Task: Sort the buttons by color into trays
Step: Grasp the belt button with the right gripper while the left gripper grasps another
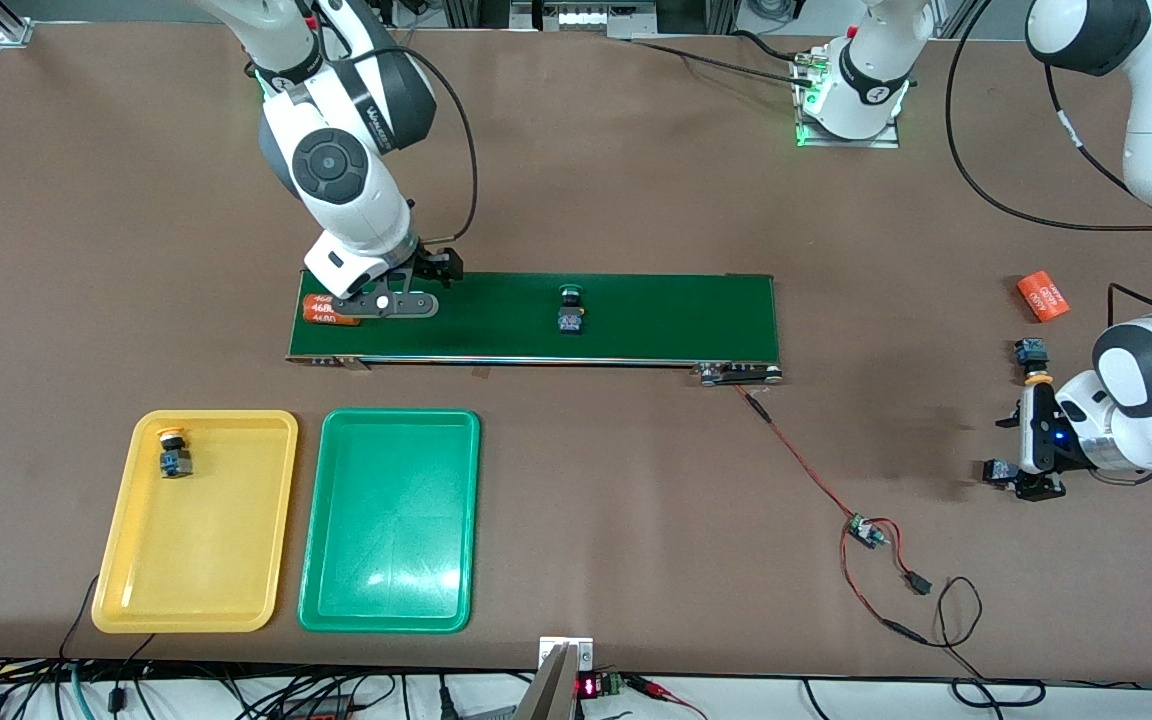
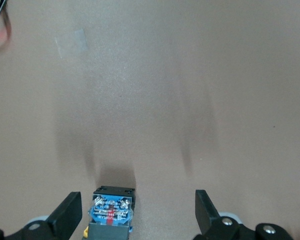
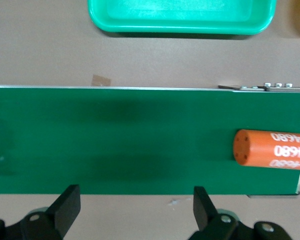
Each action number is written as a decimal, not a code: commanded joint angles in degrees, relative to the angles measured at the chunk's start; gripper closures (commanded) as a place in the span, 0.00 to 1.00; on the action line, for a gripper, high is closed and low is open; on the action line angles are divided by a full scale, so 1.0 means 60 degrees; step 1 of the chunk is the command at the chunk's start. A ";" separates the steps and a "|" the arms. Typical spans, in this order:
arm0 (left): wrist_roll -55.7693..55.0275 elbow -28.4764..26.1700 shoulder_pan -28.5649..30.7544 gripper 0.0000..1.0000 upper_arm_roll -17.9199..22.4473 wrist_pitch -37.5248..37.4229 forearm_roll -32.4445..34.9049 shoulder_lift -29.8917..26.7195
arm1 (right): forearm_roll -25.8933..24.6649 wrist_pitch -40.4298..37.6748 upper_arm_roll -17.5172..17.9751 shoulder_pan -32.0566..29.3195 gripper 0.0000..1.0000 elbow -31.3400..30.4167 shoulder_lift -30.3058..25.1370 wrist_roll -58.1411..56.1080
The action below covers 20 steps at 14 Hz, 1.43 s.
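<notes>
1. Buttons: we count three. One with a yellow-orange cap (image 1: 173,452) lies in the yellow tray (image 1: 236,600), near the edge closest to the belt, its long axis running toward the front camera, cap end pointing to the robots.
2. One with a green cap (image 1: 570,309) lies about midway along the conveyor belt (image 1: 676,320), long axis across the belt, cap pointing to the robots.
3. A second yellow-capped button (image 1: 1034,362) lies on the bare table at the left arm's end, just beside the left gripper; in the left wrist view its blue terminal end (image 2: 112,209) shows between the fingers, close to one of them.
4. Trays: two, side by side, nearer the front camera than the belt. The green tray (image 1: 391,600) holds nothing.
5. Orange cylinders printed "4680": two. One (image 1: 331,311) lies on the belt's end by the right arm; the other (image 1: 1044,295) lies on the table near the left arm.
6. Left gripper (image 1: 1021,450): low over the table, jaws wide apart, gripping nothing.
7. Right gripper (image 1: 406,290): over the belt beside the cylinder, jaws wide apart, gripping nothing.
8. Surface: a brown table (image 1: 636,150); a small circuit board with red and black wires (image 1: 871,535) lies on it.
</notes>
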 commanded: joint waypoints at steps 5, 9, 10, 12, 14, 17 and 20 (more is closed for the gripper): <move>0.0543 0.1024 0.0313 0.00 -0.0303 -0.0157 -0.0221 0.0617 | -0.0185 0.0898 0.0040 0.0606 0.00 0.0134 0.0529 0.1561; 0.0586 0.1025 0.0415 0.00 -0.0405 -0.0128 -0.0206 0.0734 | -0.0199 0.1350 0.0040 0.0826 0.00 0.0207 0.0822 0.1707; 0.0674 0.1025 0.0430 0.00 -0.0420 -0.0113 -0.0206 0.0807 | -0.0199 0.1497 0.0040 0.0870 0.00 0.0222 0.0983 0.1809; 0.0777 0.1025 0.0430 0.00 -0.0420 -0.0113 -0.0206 0.0822 | -0.0199 0.1601 0.0040 0.1016 0.00 0.0411 0.1261 0.1840; 0.0791 0.1025 0.0503 0.00 -0.0420 -0.0113 -0.0206 0.0852 | -0.0214 0.1601 0.0040 0.1178 0.00 0.0675 0.1438 0.2291; 0.0835 0.1025 0.0518 0.06 -0.0420 -0.0113 -0.0235 0.0852 | -0.0214 0.1601 0.0040 0.1207 0.00 0.0808 0.1599 0.2411; 0.0850 0.1025 0.0518 0.13 -0.0420 -0.0098 -0.0352 0.0866 | -0.0229 0.1601 0.0040 0.1222 0.00 0.0823 0.1687 0.2426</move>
